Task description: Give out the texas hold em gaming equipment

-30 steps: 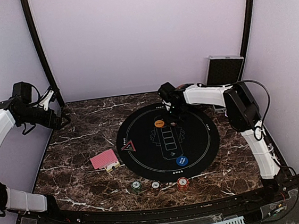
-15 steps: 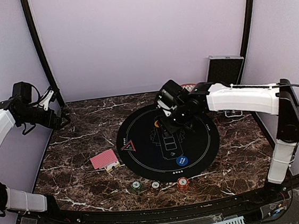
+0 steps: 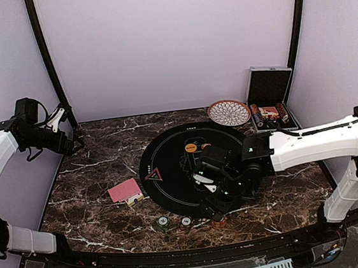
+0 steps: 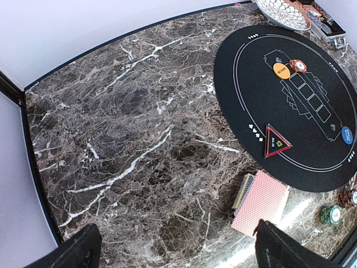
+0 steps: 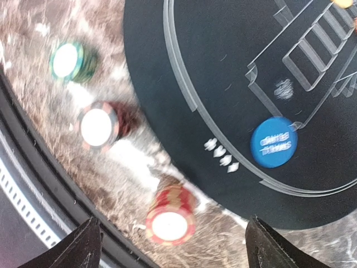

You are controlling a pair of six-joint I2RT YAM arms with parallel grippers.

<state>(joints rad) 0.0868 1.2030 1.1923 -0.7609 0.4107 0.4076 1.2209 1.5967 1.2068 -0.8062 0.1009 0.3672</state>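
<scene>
A black round mat [image 3: 170, 173] lies mid-table. On it is an orange disc [image 3: 191, 148], also in the left wrist view [image 4: 281, 70] with a red chip [image 4: 297, 66] beside it. A blue disc [image 5: 274, 141] lies near the mat's near rim. The pink-backed card deck [image 3: 125, 190] lies left of the mat. Green [image 3: 163, 222], white-topped [image 3: 186, 221] and red [image 3: 219, 221] chip stacks stand at the near edge. My right gripper [image 3: 216, 208] is open above the red stack [image 5: 170, 220], which lies between its fingers. My left gripper [image 3: 76, 145] is open and empty, high at the far left.
A patterned bowl [image 3: 228, 112] and an open silver case [image 3: 268, 96] holding chips stand at the back right. A red triangle marker [image 4: 276, 140] lies on the mat's left side. The table's front rail [image 3: 179, 262] runs just below the chip stacks.
My right arm has swept from the far side of the mat by the orange disc to the near edge, over the red chip stack. The bowl and case are now uncovered. The left arm has not moved.
</scene>
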